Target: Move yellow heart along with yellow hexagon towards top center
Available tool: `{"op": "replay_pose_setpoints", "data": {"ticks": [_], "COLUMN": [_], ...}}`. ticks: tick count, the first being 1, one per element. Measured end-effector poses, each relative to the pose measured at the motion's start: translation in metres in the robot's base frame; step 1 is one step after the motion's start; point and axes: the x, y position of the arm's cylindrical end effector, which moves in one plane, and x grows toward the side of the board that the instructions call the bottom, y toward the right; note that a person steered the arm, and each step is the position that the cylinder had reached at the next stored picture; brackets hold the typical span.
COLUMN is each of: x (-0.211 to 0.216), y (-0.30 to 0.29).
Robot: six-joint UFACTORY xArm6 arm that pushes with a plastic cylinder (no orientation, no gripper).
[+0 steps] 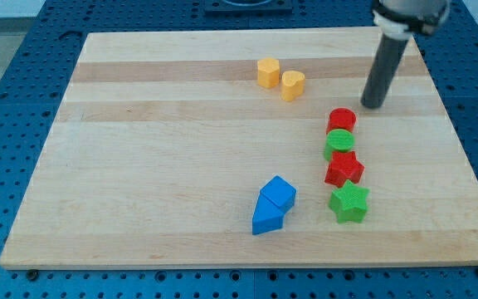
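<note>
The yellow hexagon [267, 72] and the yellow heart [293, 85] sit touching each other near the board's top middle, the heart to the right and slightly lower. My tip [373, 105] rests on the board to the right of the heart, well apart from it. It stands just above and to the right of the red round block [342, 120].
A column of blocks runs down the right side: the red round block, a green round block [338, 143], a red star [343, 170] and a green star [348, 203]. A blue cube [280, 192] and a blue triangular block [267, 215] touch near the bottom middle. The wooden board [156, 166] lies on a blue pegboard table.
</note>
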Motion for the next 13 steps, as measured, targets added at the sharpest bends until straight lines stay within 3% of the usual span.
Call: {"op": "replay_pose_setpoints", "data": {"ticks": [1,3,9,11,13], "x": [-0.013,0.009,0.004,-0.012,-0.007], "y": [-0.008,-0.052,-0.152,-0.128,-0.149]}}
